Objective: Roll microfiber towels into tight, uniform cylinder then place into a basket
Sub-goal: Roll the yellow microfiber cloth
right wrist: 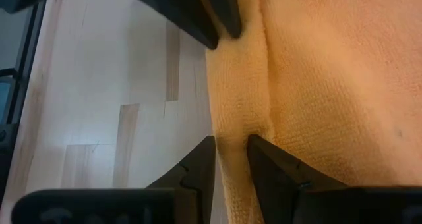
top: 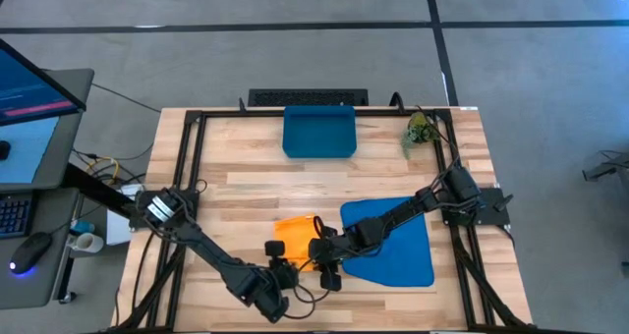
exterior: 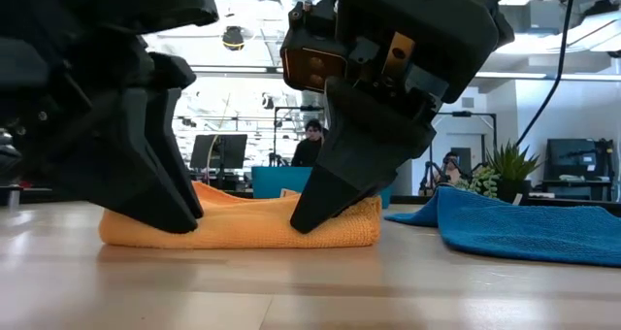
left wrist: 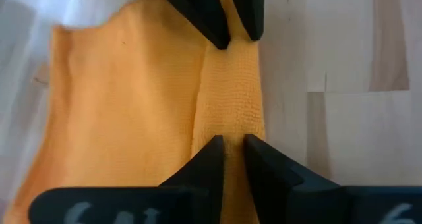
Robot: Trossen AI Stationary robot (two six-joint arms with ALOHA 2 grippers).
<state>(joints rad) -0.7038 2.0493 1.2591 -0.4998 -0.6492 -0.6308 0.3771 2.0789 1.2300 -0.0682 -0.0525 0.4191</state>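
Observation:
The orange towel lies flat on the wooden table, with a raised rolled strip along its near edge. My left gripper is shut on the left end of that strip. My right gripper is shut on its right end, facing the left one along the strip. The blue towel lies spread on the table to the right, untouched. The dark-blue basket stands at the far middle of the table. My left gripper pinches the rolled strip of the orange towel between its two fingers, several layers thick. It comes slanting down from the table's near left, in line with the strip. The towel rests on the table. My right gripper pinches the same rolled strip at its other end between its two fingers. It slants down from the table's right, in line with the strip. The cloth is bunched between the fingers and lies on the table.
A small green plant stands at the far right corner. Black frame rails run along the table's left and right sides. A desk with a monitor stands off the table to the left. People sit in the room beyond.

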